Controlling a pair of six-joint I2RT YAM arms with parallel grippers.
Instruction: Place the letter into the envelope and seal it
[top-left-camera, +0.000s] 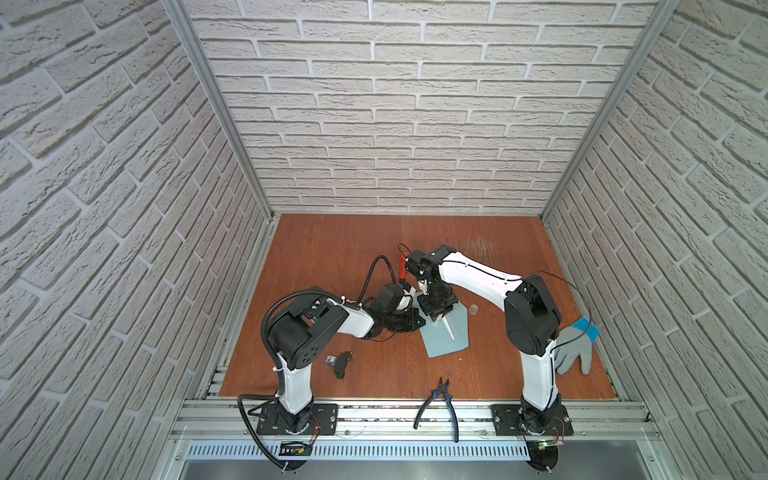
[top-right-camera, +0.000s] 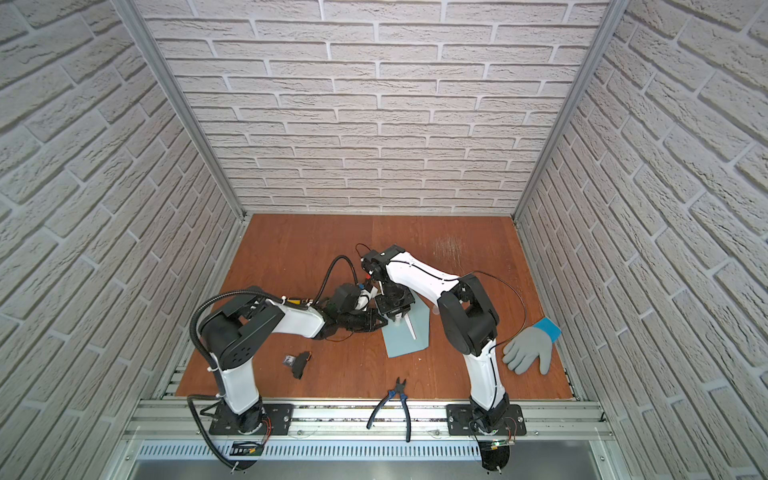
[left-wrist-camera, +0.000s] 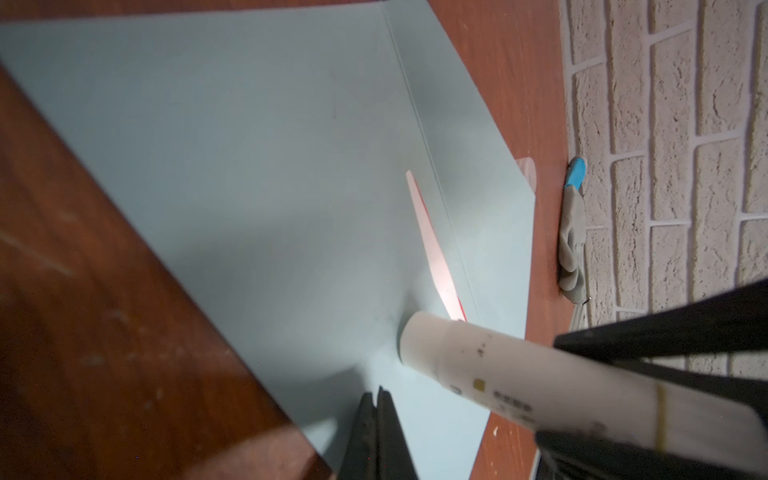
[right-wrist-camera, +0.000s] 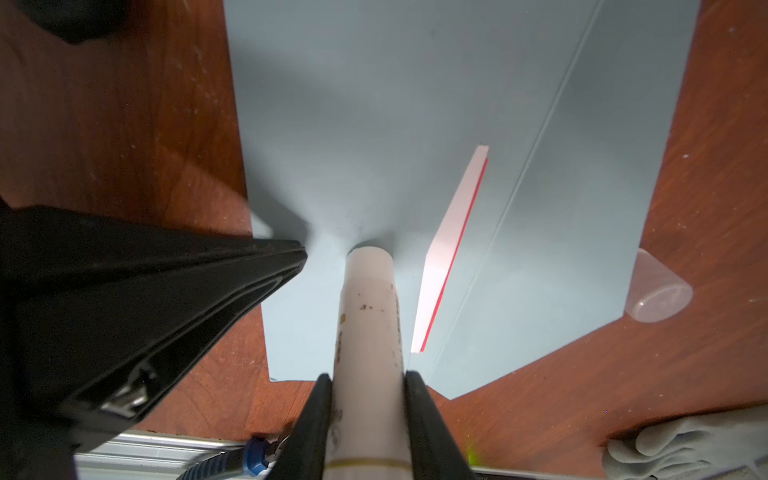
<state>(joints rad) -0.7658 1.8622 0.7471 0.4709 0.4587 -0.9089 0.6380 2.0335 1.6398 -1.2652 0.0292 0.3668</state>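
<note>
Step in hand: gluing, as I read it. The letter is in, the flap lies open, and the glue is on the paper.
Right gripper: clamped on the glue stick, one jaw on each side of the barrel. The tip is pressed onto the envelope on its body panel.
Left gripper: jaws together with nothing between them. The tips appear to rest on the envelope near its 9 o'clock edge in a top view, pinning it.
Letter: tucked in the pocket. Only a thin white-and-red strip shows at the mouth, between the glue tip and the flap crease.
Envelope position: flat at mid-table, flap open toward 3 o'clock.
Your stroke: draw the stick lightly along the mouth, parallel to the crease. Move away from the pinned edge, so the paper pulls taut and doesn't buckle.
Avoid: the exposed letter strip, since glue there would bond the letter to the flap.
Watch: the clear cap lies just beside the flap at 2 o'clock, so fold the flap without sweeping it.
</note>
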